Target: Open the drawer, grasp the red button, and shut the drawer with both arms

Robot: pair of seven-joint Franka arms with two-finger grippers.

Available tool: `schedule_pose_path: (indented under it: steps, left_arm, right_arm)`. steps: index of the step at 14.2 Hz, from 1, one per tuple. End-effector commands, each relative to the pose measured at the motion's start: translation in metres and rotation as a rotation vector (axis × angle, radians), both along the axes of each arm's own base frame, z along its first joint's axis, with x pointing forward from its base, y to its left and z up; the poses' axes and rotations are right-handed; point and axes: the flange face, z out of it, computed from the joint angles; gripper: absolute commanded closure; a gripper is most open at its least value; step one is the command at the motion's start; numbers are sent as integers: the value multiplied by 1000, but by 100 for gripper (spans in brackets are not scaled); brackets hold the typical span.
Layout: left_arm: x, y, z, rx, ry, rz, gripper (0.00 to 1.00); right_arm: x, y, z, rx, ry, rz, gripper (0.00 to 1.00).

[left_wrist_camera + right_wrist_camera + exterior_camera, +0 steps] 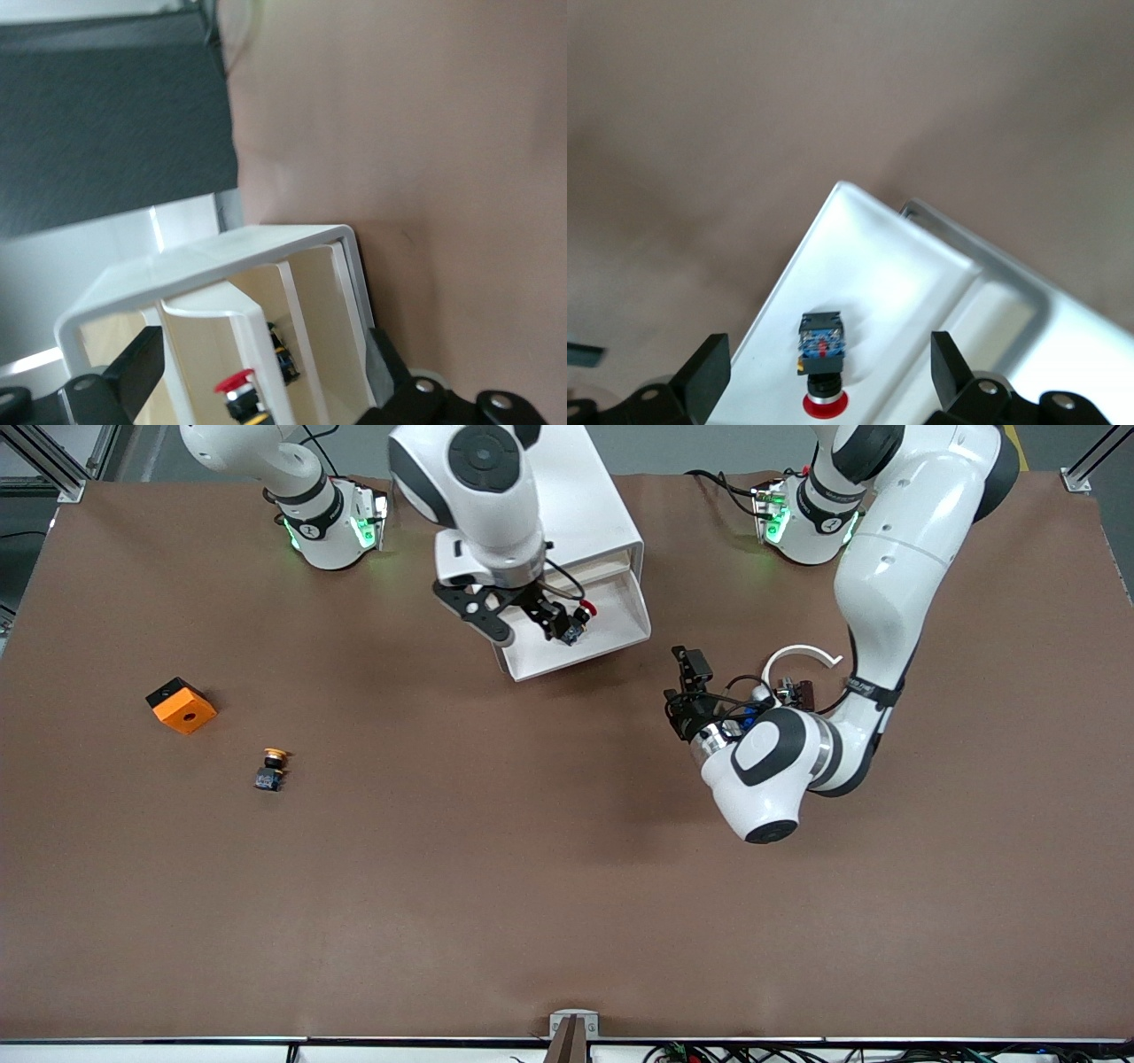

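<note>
The white drawer stands pulled out of its white cabinet, toward the front camera. The red-capped button lies on its side on the drawer floor. My right gripper hangs over the open drawer, open. In the right wrist view the button lies between the two spread fingers, untouched. My left gripper is open and empty, well above the table beside the drawer, toward the left arm's end. In the left wrist view the drawer shows between its fingers, with the red cap inside.
An orange cube with a hole and a yellow-orange-capped button lie on the brown table toward the right arm's end, nearer the front camera than the drawer.
</note>
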Motion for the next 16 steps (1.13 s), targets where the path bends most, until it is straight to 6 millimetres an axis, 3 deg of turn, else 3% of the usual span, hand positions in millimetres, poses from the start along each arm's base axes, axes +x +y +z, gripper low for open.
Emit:
schedule_pose_path:
  steps: [1,7,9,12,16]
  left_arm:
    - [1,9,41,-115,-135,-135,0]
    - [16,0,81,-298,-432,-366,0]
    - [14,-10,103,-376,-521,-469,0]
    - [12,-24,119,-396,-617,-644,0]
    - [21,-39,128,-465,-750,-704,0]
  right_arm:
    - [-9,19,-20,-8,14,-7,0]
    - [-32,56,-76,-31,5,19,0]
    - [-36,62,-93,-48,6,32,0]
    - [-37,64,-99,-54,8,49,0]
    - [-34,61,-101,-55,14,76,0]
